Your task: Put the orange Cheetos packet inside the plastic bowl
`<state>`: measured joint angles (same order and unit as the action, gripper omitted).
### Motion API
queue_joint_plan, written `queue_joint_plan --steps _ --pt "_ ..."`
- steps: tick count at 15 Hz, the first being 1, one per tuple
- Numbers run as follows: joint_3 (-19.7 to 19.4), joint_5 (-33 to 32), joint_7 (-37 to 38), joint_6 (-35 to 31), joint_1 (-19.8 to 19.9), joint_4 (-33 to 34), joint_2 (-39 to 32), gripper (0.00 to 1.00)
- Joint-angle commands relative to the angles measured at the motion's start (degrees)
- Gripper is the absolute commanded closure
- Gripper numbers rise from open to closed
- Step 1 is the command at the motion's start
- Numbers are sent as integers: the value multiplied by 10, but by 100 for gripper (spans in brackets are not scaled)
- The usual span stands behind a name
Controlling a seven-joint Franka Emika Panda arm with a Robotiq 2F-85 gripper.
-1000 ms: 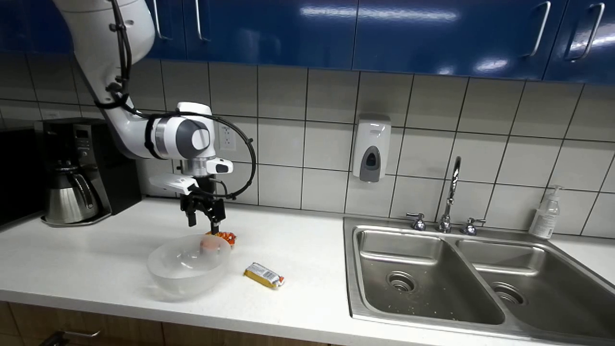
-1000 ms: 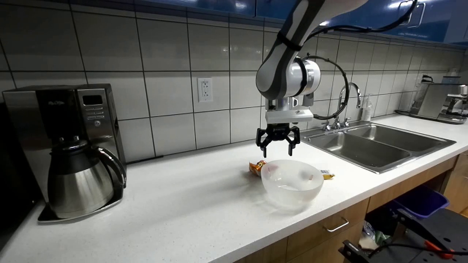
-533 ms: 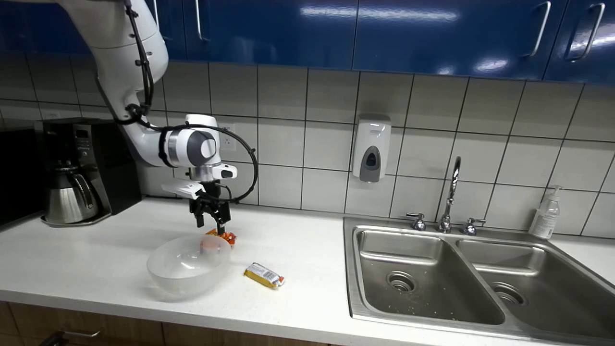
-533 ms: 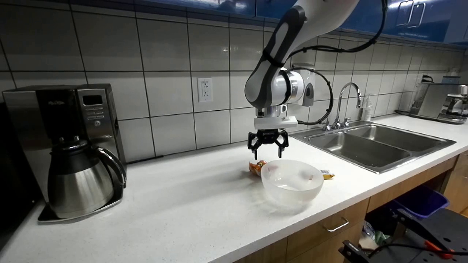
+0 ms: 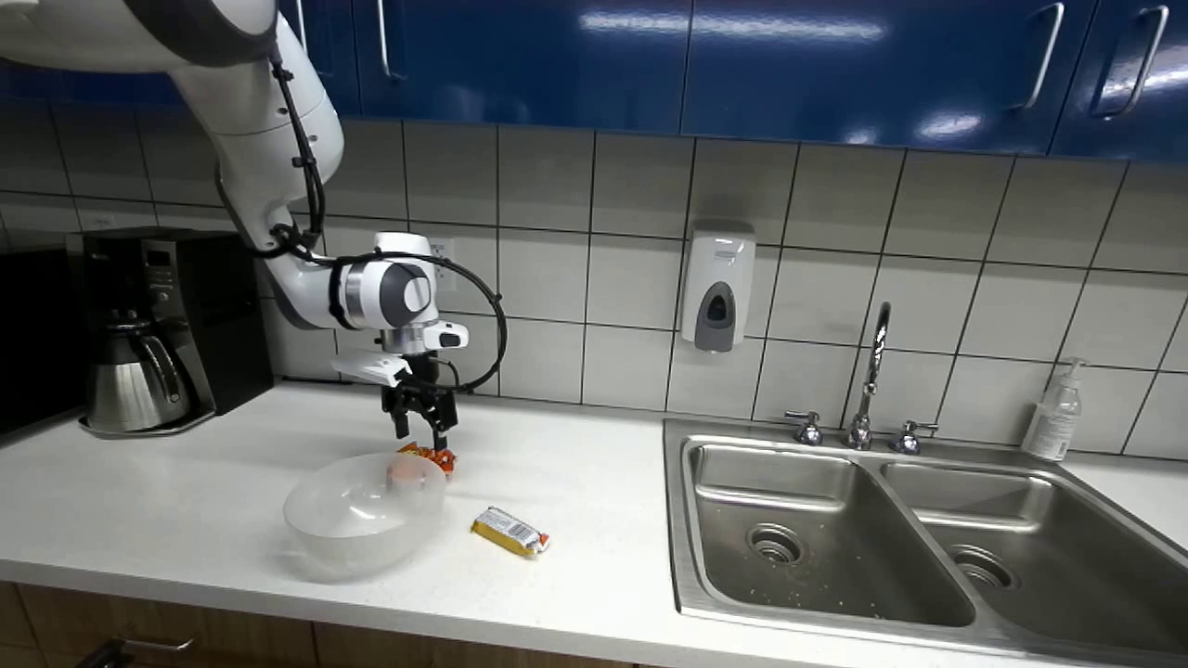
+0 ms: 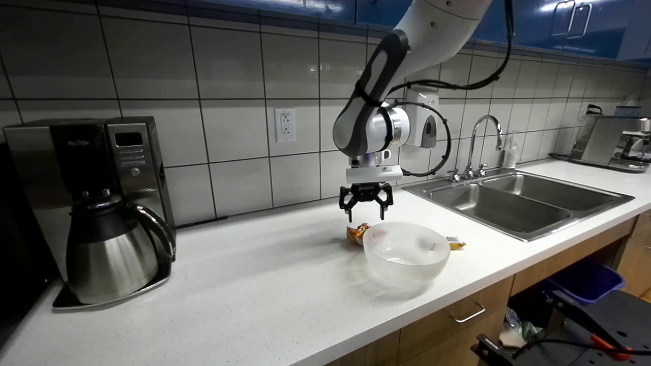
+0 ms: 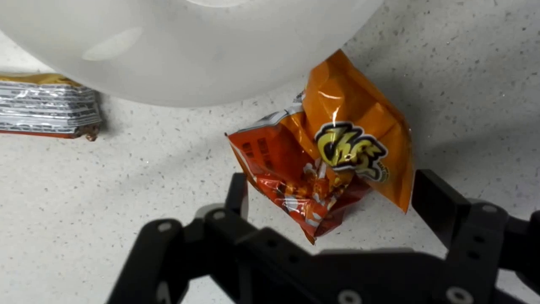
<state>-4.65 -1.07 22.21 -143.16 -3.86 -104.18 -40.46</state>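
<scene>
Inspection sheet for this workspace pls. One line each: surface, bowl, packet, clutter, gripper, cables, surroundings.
Surface: white speckled counter; damage or spills, nothing seen.
Bowl: upright on the counter.
Orange packet: crumpled, lying beside the bowl, outside it; whether they touch, cannot tell.
Clutter: yellow and white wrapped bar on the counter, apart from the bowl.
Gripper: jaws open over the orange packet, holding nothing.
Cables: black cable strapped to the arm, looped, off the counter.
Surroundings: sink, coffee maker, wall dispenser.
</scene>
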Motion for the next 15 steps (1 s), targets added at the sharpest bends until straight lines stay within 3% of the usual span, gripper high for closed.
queue_joint_plan --steps 1,9,10,15 --pt "-9 10 11 33 -11 50 -31 0" --pt "-8 13 13 57 -15 79 -53 0" --pt "-8 13 12 59 -14 81 -55 20" --pt "-10 12 15 66 -15 87 -58 60"
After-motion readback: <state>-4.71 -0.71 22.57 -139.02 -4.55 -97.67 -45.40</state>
